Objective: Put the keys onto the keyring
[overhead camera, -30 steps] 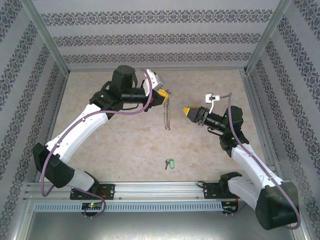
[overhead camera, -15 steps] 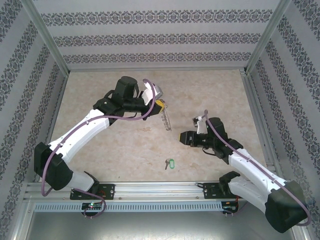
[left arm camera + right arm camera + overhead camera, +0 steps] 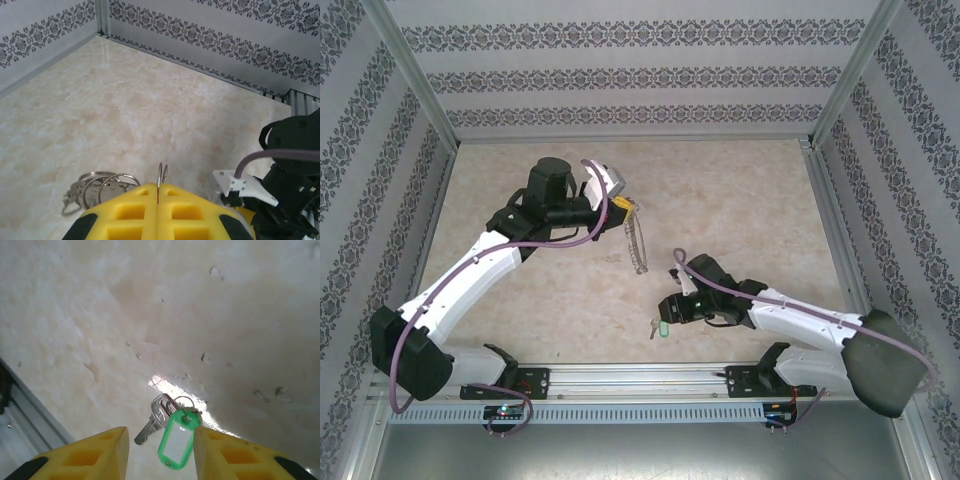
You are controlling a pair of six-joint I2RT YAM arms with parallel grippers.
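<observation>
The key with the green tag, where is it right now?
Overhead, the keys lie on the table near its front edge, about mid-width, just beyond the open fingers of the right tool.

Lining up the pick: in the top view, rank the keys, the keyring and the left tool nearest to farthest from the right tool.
1. keys, at the right tool, near side.
2. keyring, farther back, dangling left of centre.
3. left tool, just beyond, gripping the keyring's top.
</observation>
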